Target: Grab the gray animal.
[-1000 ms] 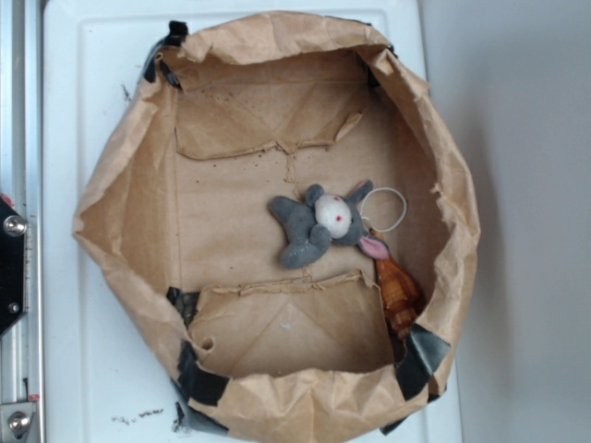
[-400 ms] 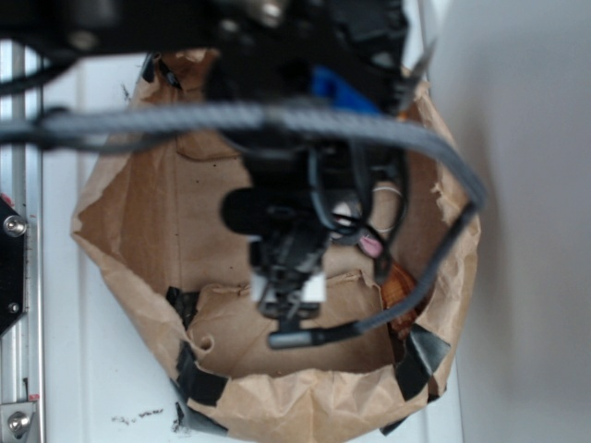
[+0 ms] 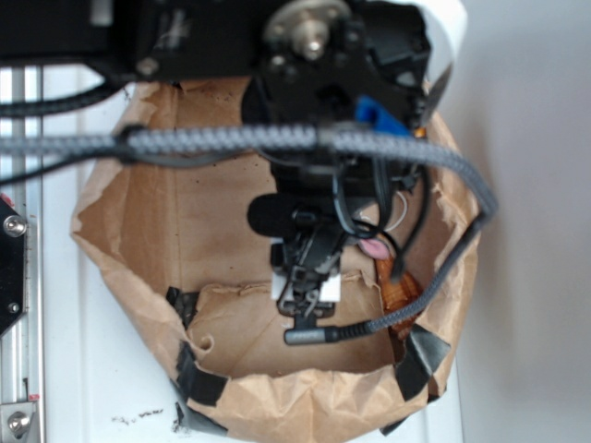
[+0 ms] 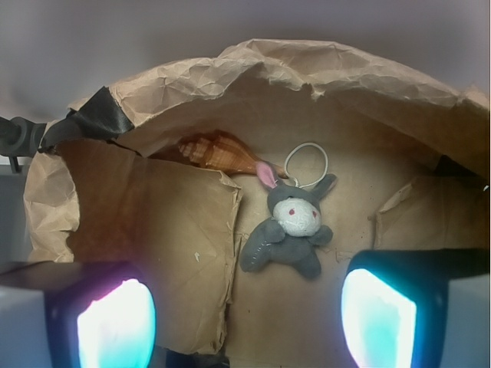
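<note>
Jaws: spread wide and empty — the gripper (image 4: 245,307) shows its two pads (image 4: 115,326) at the bottom corners of the wrist view, with bare paper between them.
Target position: the gray animal (image 4: 290,234) lies ahead of the open jaws, between their lines and a little toward the right-hand pad, not touching either one.
Target pose: flat on its back on the floor of the paper bag (image 4: 192,230), white face up, ears pointing away from the gripper.
Handling: judged light, soft and squashy — it should give under the pads and not slip or break.
Grip point: the plump gray body below the face looks best; the thin white loop cord (image 4: 306,162) and the pink-lined ear offer too little to pinch.
Neighbour: the brown seashell (image 4: 219,153) sits just beyond the ear, near enough to be knocked.
Outside view: the arm (image 3: 314,138) hangs over the bag and hides most of the toy.
</note>
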Robot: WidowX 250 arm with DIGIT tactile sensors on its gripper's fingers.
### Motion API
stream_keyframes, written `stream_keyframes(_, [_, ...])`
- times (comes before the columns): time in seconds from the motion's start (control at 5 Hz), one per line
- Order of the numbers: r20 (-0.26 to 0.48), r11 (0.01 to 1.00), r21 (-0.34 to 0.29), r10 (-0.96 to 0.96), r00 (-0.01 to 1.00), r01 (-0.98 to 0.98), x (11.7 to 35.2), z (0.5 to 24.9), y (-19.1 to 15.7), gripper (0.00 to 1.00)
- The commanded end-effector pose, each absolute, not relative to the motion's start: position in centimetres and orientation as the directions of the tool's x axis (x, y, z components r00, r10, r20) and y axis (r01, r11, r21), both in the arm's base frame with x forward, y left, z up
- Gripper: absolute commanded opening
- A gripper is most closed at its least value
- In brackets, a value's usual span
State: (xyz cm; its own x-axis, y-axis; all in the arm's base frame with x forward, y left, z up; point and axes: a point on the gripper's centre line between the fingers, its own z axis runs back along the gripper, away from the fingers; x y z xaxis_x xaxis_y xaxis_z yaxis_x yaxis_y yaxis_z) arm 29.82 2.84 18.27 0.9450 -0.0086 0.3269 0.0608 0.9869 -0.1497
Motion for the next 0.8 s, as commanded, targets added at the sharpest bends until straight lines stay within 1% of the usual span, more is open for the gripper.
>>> stream_keyframes(0.0, [0.391, 0.998, -0.05, -0.013, 0.92, 0.035, 30.0, 16.7, 2.6, 1.0])
stream_keyframes(0.2, [0.379, 0.999, 0.006, -0.049, 0.924, 0.051, 29.9, 13.9, 2.6, 1.0])
stream_keyframes(0.4, [0.351, 0.997, 0.023, -0.078, 0.933, 0.075, 29.3, 11.1, 2.9, 1.0])
stream_keyframes(0.6, [0.331, 0.997, 0.012, -0.071, 0.941, 0.071, 29.5, 9.6, 2.5, 1.0])
